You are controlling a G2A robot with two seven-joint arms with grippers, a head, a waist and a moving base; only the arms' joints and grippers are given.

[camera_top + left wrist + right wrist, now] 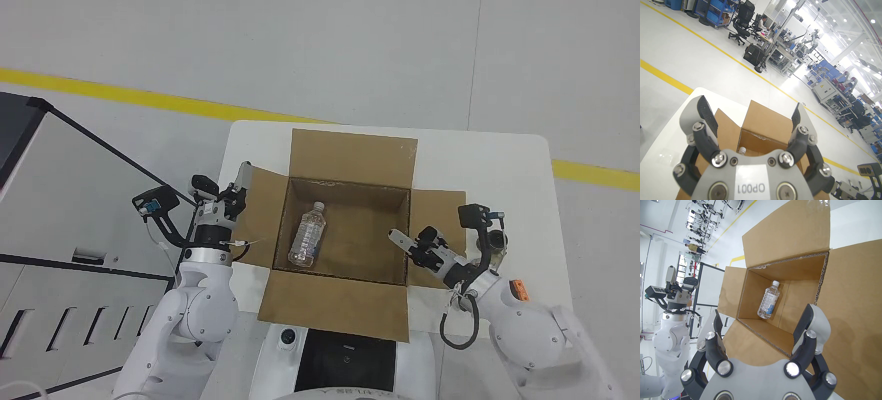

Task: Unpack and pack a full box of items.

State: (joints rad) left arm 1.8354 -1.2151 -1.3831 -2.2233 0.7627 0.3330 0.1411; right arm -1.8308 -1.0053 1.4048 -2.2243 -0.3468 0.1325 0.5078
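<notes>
Left hand [750, 103], right hand [762, 309] spread wide

The left gripper [750, 102] hangs over the left flap of the cardboard box [762, 145], its 2 fingers [706, 117] spread wide apart. The box stands open on the white table [668, 136], with its far flap tilted up. Inside, just past the gripper's base, the white cap of 1 bottle [742, 150] peeks out. A yellow floor line [664, 77] runs beyond the table's far edge. Part of the other arm [848, 189] sits to the box's right.
</notes>
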